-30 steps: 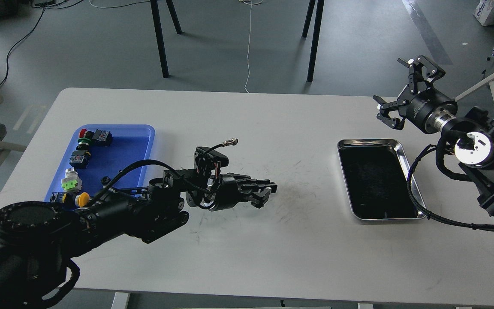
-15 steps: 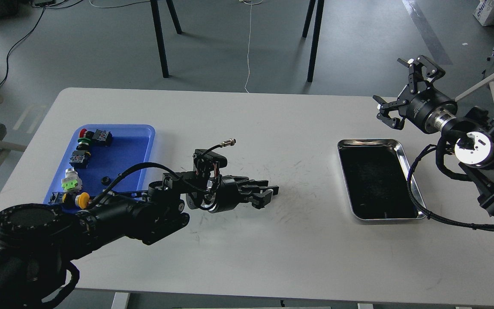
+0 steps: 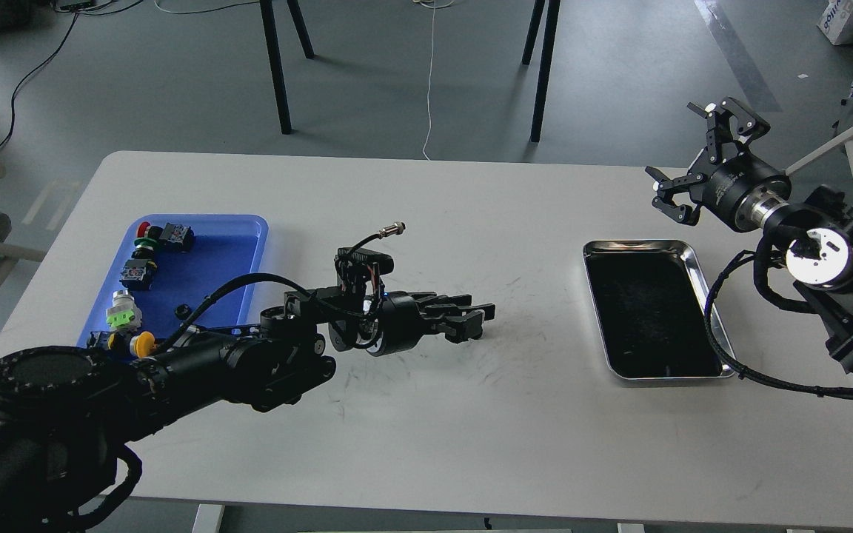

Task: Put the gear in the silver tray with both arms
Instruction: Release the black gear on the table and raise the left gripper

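The silver tray (image 3: 641,243) lies on the right part of the white table (image 3: 426,200), and its dark inside holds nothing I can see. My left gripper (image 3: 475,318) hovers low over the table's middle, pointing right toward the tray and well short of it. Its dark fingers lie close together, and I cannot tell whether they hold anything. No gear shows clearly; a small black part (image 3: 184,309) lies in the blue tray. My right gripper (image 3: 693,159) is open and empty, raised above the table just beyond the silver tray's far right corner.
A blue plastic tray (image 3: 212,259) at the left holds several push buttons and switches. A loose cable with a metal plug (image 3: 395,229) sticks up from my left wrist. Black chair legs stand on the floor behind the table.
My left gripper has moved a little to the right and slightly up, toward the silver tray. My right arm has barely moved.
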Tool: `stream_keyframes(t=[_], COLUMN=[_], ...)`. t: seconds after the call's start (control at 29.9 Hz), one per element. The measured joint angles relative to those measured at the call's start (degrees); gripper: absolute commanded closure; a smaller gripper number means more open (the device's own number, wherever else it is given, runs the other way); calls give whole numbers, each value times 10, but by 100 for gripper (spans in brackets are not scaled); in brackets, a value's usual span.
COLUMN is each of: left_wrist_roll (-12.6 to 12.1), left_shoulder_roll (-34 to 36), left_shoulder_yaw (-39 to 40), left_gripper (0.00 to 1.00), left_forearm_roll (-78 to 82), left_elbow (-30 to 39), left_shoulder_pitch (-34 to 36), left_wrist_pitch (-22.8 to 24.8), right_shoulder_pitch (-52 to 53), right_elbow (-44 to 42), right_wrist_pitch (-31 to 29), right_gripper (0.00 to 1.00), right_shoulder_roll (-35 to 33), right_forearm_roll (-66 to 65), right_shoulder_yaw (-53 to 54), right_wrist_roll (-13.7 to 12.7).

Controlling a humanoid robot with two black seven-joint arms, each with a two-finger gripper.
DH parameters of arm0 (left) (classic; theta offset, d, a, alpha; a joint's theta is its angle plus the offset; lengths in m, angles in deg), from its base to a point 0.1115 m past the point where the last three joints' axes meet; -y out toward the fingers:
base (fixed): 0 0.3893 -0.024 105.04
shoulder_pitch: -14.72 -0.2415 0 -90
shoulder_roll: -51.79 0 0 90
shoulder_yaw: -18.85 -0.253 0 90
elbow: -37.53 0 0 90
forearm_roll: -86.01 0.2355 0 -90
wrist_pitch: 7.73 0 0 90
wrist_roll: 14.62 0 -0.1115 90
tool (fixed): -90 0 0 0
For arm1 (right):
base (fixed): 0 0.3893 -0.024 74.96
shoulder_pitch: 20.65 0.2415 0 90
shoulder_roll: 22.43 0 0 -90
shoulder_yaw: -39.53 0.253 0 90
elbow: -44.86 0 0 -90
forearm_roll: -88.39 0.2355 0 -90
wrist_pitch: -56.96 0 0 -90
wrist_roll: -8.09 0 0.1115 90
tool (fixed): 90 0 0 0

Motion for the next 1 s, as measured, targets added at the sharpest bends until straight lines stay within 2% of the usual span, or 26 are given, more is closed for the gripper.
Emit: stream_keyframes(t=[0.17, 0.3, 0.4, 0.47, 0.67, 0.77, 1.0], left_wrist_roll=[0, 0, 0, 0, 0, 0, 0], left_shoulder_roll=[15, 72, 121, 153, 226, 244, 265], left_shoulder_yaw=[33, 54, 71, 77, 84, 85, 87], left_gripper=[40, 36, 28, 26, 18, 2, 1], left_forearm_roll=[-50, -97, -135, -156, -233, -277, -380], left_elbow=[1, 0, 0, -2, -8, -24, -52], left_shoulder_pitch=[39, 55, 61, 62, 61, 58, 45], left_wrist_pitch=[2, 3, 5, 6, 7, 6, 1], right_shoulder_pitch=[32, 52, 63, 76, 126, 148, 210], right_elbow=[0, 1, 3, 3, 0, 0, 1], right_wrist_pitch=[-2, -8, -30, -38, -41, -40, -36], right_gripper=[1, 1, 1, 1, 1, 1, 2], right_shoulder_roll=[-4, -9, -17, -22, -23, -21, -16], right_forearm_roll=[0, 0, -4, -7, -10, -11, -65], right_shoulder_yaw=[-49, -85, -102, -121, -199, -227, -275], right_wrist_roll=[-30, -64, -82, -91, -92, -89, -87])
